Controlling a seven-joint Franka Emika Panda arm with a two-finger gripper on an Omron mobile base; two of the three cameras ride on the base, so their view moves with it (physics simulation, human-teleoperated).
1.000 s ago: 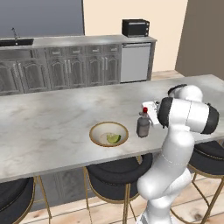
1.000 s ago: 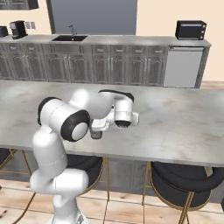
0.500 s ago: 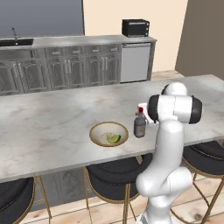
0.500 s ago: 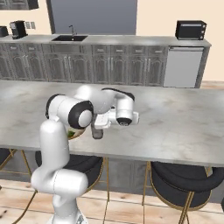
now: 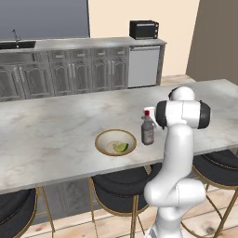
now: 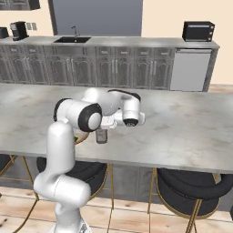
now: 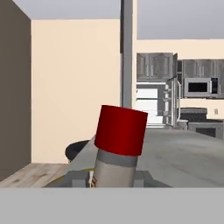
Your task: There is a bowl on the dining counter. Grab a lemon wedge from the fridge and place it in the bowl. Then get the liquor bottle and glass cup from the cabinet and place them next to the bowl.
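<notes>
The liquor bottle (image 5: 147, 130), grey with a red cap, stands upright on the white marble dining counter (image 5: 56, 125), just right of the bowl (image 5: 115, 142). A yellow-green lemon wedge (image 5: 121, 147) lies in the bowl. My gripper (image 5: 149, 114) reaches in from the right at the bottle's neck and is shut on it. From the right base view the bottle (image 6: 101, 135) stands under the hand, with the gripper (image 6: 107, 124) at its top. In the hand view the red cap and neck of the bottle (image 7: 118, 148) rise close up between the fingers. The glass cup is out of view.
Black stools with gold legs (image 5: 121, 190) stand under the counter's near edge. Behind the counter runs a row of grey base cabinets with a sink (image 5: 18, 45) and a microwave (image 5: 144, 29). Far off in the hand view stand the fridge (image 7: 151, 105) and dark wall cabinets (image 7: 155, 65).
The arm's elbow has swung upright over the counter's near edge. The bottle has stayed beside the bowl, almost in the same spot.
</notes>
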